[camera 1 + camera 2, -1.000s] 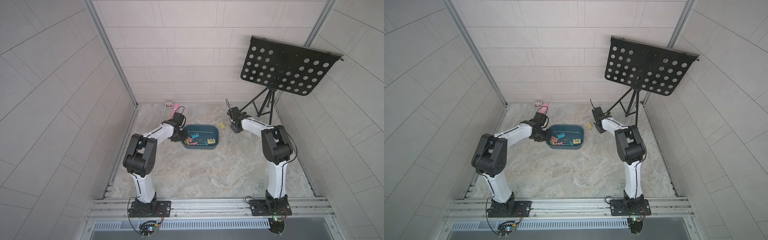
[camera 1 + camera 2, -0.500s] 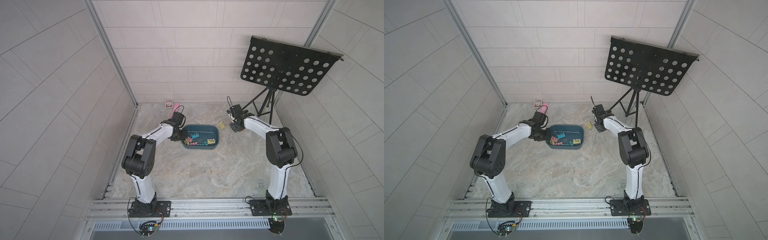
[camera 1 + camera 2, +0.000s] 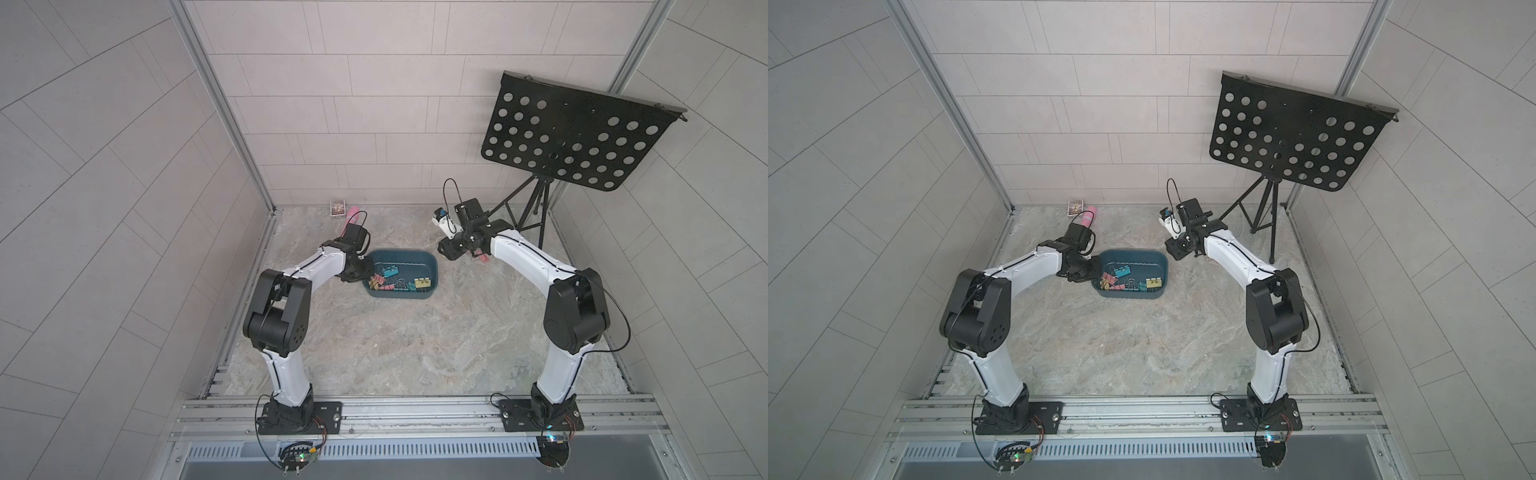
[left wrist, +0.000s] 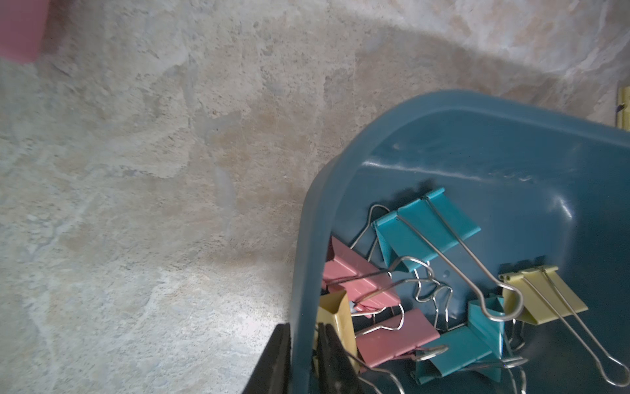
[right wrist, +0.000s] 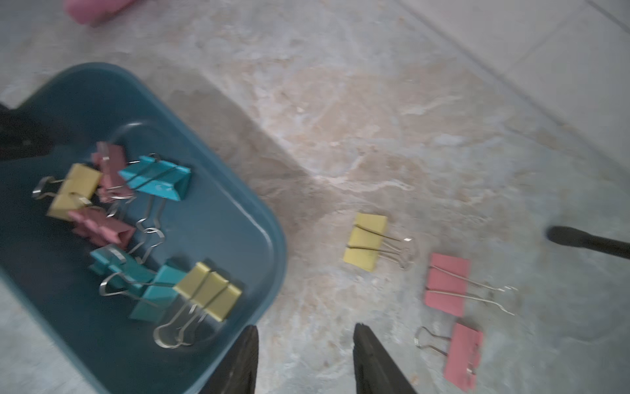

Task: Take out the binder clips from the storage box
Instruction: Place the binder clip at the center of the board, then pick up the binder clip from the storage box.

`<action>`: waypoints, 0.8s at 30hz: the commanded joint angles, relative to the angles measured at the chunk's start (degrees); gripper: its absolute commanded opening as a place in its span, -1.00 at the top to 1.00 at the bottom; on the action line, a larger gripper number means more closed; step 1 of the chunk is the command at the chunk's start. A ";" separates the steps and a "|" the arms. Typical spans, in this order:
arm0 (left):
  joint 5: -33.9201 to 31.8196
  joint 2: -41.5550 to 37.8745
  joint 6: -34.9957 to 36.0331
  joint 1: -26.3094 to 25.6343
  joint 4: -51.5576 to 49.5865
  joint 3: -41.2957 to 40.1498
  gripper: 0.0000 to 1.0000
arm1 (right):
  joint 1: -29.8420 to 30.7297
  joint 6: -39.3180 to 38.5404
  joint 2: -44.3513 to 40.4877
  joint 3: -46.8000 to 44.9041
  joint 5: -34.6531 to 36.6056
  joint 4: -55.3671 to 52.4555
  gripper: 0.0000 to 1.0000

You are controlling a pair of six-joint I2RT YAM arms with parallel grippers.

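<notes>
Three loose clips (image 5: 446, 285) lie on the counter (image 5: 375, 136), outside the box (image 5: 221, 221). The yellow one is just ahead of the right claw (image 5: 305, 329), and the two pink ones are off to that claw's side, away from the box. The right claw hangs over bare counter just beside the box's corner, its jaws wide with nothing between them.

The left claw (image 4: 302, 341) is narrow, pinched on the box's end wall with one finger outside and one inside. The inner finger sits right against a yellow clip (image 4: 335, 314). A heap (image 4: 426, 225) of pink, teal and yellow clips lies in the box, mostly at the left claw's end, with the wire handles tangled together.

In both top views the box sits flat on the counter between the two claws, the left claw at one end and the right claw past the opposite far corner. A pink stick (image 3: 1089, 217) and a card box (image 3: 1075, 208) lie beyond the left claw by the back wall. A black stand (image 3: 573, 141) rises behind the right claw.
</notes>
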 commanded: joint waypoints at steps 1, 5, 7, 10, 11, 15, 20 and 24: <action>-0.07 -2.55 -0.22 0.36 0.02 -1.14 0.53 | 0.98 -1.33 1.27 0.95 -9.01 -1.59 0.02; -0.14 -3.00 -0.25 0.39 -0.11 -1.53 0.53 | 3.07 -2.56 3.30 1.17 -15.85 -1.76 0.02; -0.23 -3.19 -0.31 0.40 -0.08 -1.81 0.53 | 3.56 -2.50 4.55 1.29 -18.38 -1.34 0.01; -0.50 -3.85 -0.39 0.35 -0.07 -2.44 0.53 | 4.26 -2.11 6.66 2.30 -20.52 -1.84 -0.01; -0.55 -3.97 -0.43 0.32 -0.07 -2.57 0.53 | 4.67 -2.18 7.38 2.84 -20.92 -2.32 -0.02; -0.52 -4.25 -0.45 0.40 0.10 -2.97 0.52 | 6.09 -2.20 10.06 4.72 -21.53 -3.33 -0.05; -0.51 -4.23 -0.70 0.34 0.28 -3.10 0.53 | 6.88 -1.78 13.37 6.96 -21.56 -3.95 -0.07; -0.52 -4.31 -0.74 0.40 0.41 -3.34 0.53 | 7.35 -1.78 15.92 9.10 -21.83 -5.20 -0.08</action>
